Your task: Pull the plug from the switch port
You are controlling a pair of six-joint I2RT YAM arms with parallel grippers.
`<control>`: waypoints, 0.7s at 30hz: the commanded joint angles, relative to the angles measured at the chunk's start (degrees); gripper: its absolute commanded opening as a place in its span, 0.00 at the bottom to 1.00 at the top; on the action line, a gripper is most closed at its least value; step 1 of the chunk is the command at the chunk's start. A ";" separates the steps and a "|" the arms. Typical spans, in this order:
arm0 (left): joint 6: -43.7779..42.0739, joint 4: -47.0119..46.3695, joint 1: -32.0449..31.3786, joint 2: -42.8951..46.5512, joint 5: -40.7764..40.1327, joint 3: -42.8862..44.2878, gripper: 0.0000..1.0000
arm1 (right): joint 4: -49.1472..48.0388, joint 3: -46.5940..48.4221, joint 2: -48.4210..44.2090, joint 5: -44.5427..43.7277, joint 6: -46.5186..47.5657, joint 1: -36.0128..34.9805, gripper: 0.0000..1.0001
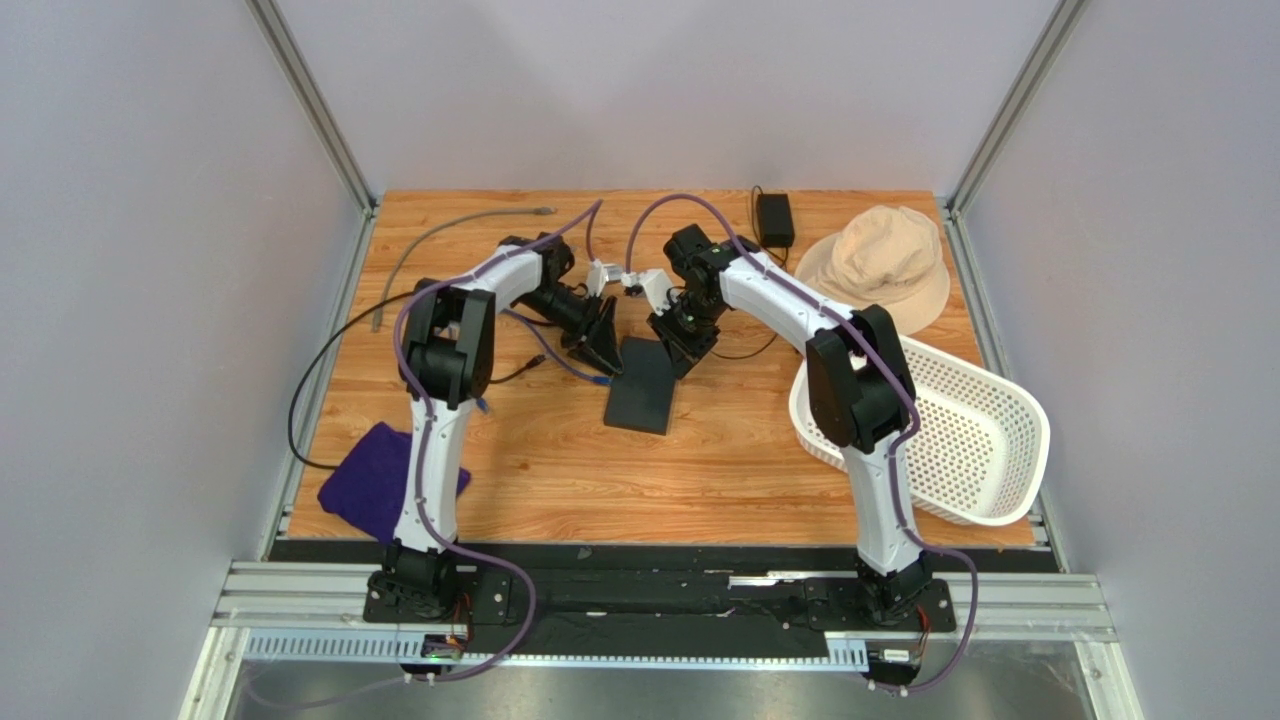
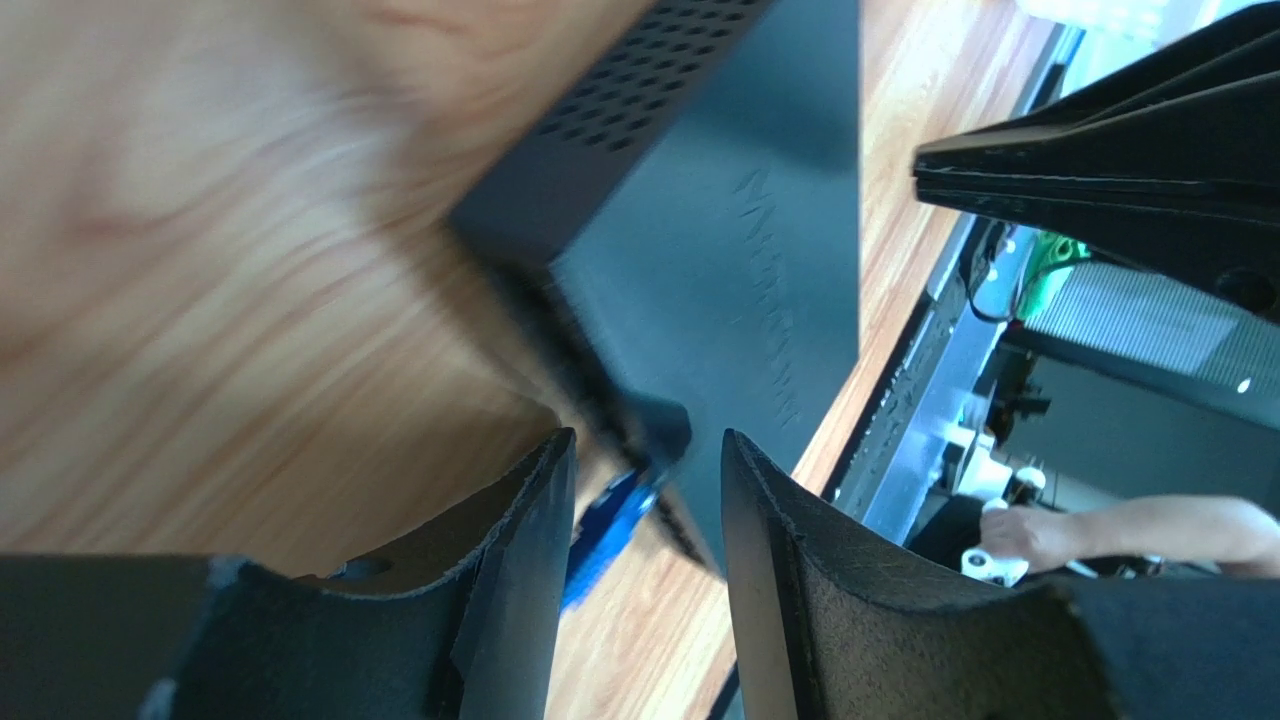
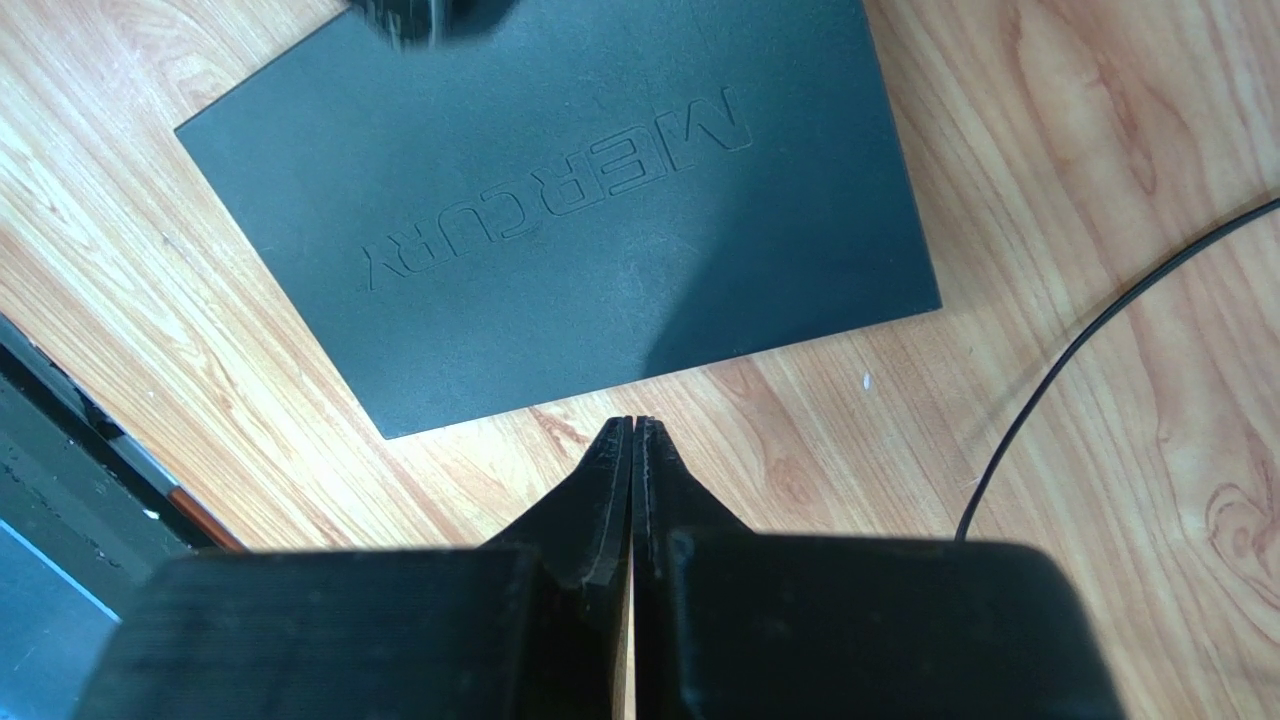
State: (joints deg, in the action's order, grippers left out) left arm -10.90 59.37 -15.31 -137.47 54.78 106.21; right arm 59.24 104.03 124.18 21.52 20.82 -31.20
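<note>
a robot lab cell: grey panel walls (image 1: 150,330), aluminium rails (image 1: 661,608), robot arms (image 1: 425,450) bolted along a wooden table (image 1: 721,465).

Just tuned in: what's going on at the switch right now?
The left gripper sits at the corner of the switch with its jaws apart, and the blue plug lies between its fingers, not clamped. The plug appears to be still at its port. The right gripper is shut and holds nothing. Its tips are over the wooden table, just off another edge of the switch.
</note>
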 commanded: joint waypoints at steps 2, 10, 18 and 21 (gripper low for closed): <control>-1.32 -0.67 -2.00 2.12 -1.17 -0.04 0.50 | -0.88 -0.93 -1.40 -0.86 -0.43 0.44 0.00; -3.51 3.46 0.63 1.24 -1.35 1.98 0.50 | -0.53 -0.14 -1.49 2.38 -0.96 0.44 0.00; -7.56 7.69 1.42 -0.08 0.85 1.46 0.50 | -1.32 -1.20 -0.17 -2.53 0.01 0.44 0.00; -7.39 6.98 1.25 -0.08 0.50 0.31 0.50 | -2.11 -0.93 0.89 -5.08 0.01 0.53 0.00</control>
State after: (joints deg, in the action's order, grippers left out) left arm -15.75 65.21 -13.45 -137.43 54.17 106.34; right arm 59.00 102.67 124.31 20.03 20.40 -30.94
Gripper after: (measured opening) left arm 0.499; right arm 0.005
